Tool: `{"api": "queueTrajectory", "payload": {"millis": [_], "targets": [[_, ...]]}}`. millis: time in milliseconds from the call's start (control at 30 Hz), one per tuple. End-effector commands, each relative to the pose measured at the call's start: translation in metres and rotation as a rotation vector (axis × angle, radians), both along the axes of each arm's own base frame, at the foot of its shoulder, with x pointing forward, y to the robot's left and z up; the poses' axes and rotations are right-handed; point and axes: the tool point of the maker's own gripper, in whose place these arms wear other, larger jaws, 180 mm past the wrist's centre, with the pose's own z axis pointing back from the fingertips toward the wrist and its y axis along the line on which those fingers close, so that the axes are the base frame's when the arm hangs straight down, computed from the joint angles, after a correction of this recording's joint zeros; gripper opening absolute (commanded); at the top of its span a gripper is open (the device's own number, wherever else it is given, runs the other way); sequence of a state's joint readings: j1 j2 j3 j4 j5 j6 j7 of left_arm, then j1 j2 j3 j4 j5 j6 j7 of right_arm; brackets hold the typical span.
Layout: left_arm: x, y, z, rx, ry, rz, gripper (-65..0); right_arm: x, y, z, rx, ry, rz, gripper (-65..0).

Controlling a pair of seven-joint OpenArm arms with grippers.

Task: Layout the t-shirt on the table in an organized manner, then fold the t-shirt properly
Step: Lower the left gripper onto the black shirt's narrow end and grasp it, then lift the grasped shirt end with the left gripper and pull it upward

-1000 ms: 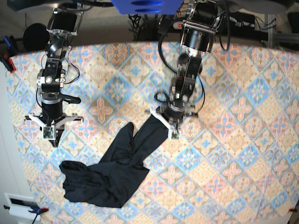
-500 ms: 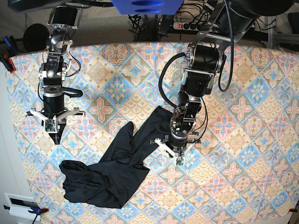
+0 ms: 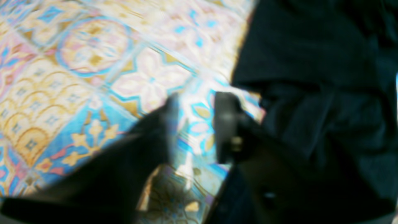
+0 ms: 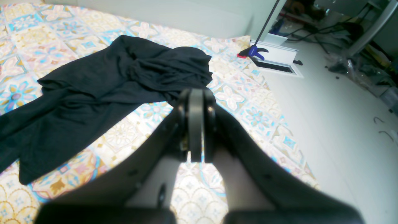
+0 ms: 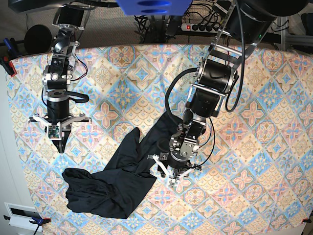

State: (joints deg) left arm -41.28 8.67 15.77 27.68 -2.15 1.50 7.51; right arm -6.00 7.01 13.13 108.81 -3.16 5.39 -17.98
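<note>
The black t-shirt (image 5: 115, 188) lies crumpled at the front left of the table (image 5: 254, 161), with one long part stretching up to the middle. My left gripper (image 5: 170, 180) hangs low beside that part's right edge. In the blurred left wrist view the left gripper (image 3: 196, 124) is open, with only patterned cloth between its fingers and the t-shirt (image 3: 311, 62) just to the right. My right gripper (image 5: 59, 145) points down over the left of the table, apart from the shirt. The right gripper (image 4: 196, 124) is shut on nothing, with the t-shirt (image 4: 108, 84) ahead of it.
A blue clamp (image 4: 255, 51) grips the table's near corner beside a white box (image 4: 275, 60) on the floor. Another clamp (image 5: 7, 61) sits on the left edge. Cables and a power strip (image 5: 200, 27) lie behind the far edge.
My left arm swung down toward the front of the table alongside the shirt's long part, and its jaws went from shut to open. The right arm rose slightly.
</note>
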Motion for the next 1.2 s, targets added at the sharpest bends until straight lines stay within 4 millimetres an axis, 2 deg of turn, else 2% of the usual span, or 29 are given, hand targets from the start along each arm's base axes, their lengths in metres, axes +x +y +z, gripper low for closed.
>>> {"api": "queueTrajectory", "payload": {"millis": [0,133,233,467,667,767,833,933,1000,1133,1167], "targets": [[0.015,-0.010,0.028,-0.003,-0.075,-0.025,-36.1,0.003,0.000,0.020,-0.016,-0.066,0.007,-65.0],[-0.007,-0.047,0.013,-0.028,0.013,-0.155,-19.4,0.003,0.001,0.019,-0.014,-0.065,0.008,-65.0],[-0.021,-0.067,0.005,-0.089,0.079,-0.210,-12.8,0.002,0.004,0.017,0.006,-0.063,0.004,-65.0],[-0.053,-0.083,-0.025,-0.065,0.137,-0.277,-12.8,0.003,0.005,0.016,0.007,-0.062,0.005,-65.0],[-0.056,-0.081,-0.031,-0.052,0.152,-0.279,-12.8,0.002,0.005,0.016,0.007,-0.059,0.005,-65.0],[-0.064,-0.079,-0.044,0.019,0.168,-0.328,-13.9,-0.002,0.005,0.009,0.007,-0.040,0.005,-65.0],[-0.069,-0.076,-0.053,0.073,0.171,-0.357,-17.6,-0.002,0.005,0.009,0.007,-0.042,0.007,-65.0],[-0.074,-0.074,-0.060,0.112,0.170,-0.375,-28.5,-0.004,0.005,0.006,0.007,-0.032,0.007,-65.0],[-0.082,-0.073,-0.068,0.121,0.182,-0.383,-38.4,-0.005,0.005,0.005,0.007,-0.029,0.007,-65.0],[-0.091,-0.076,-0.076,0.104,0.179,-0.387,-62.1,-0.005,0.005,0.004,0.007,-0.028,0.007,-65.0],[-0.093,-0.076,-0.078,0.103,0.179,-0.389,-65.0,-0.005,0.005,0.004,0.007,-0.028,0.007,-65.0]]}}
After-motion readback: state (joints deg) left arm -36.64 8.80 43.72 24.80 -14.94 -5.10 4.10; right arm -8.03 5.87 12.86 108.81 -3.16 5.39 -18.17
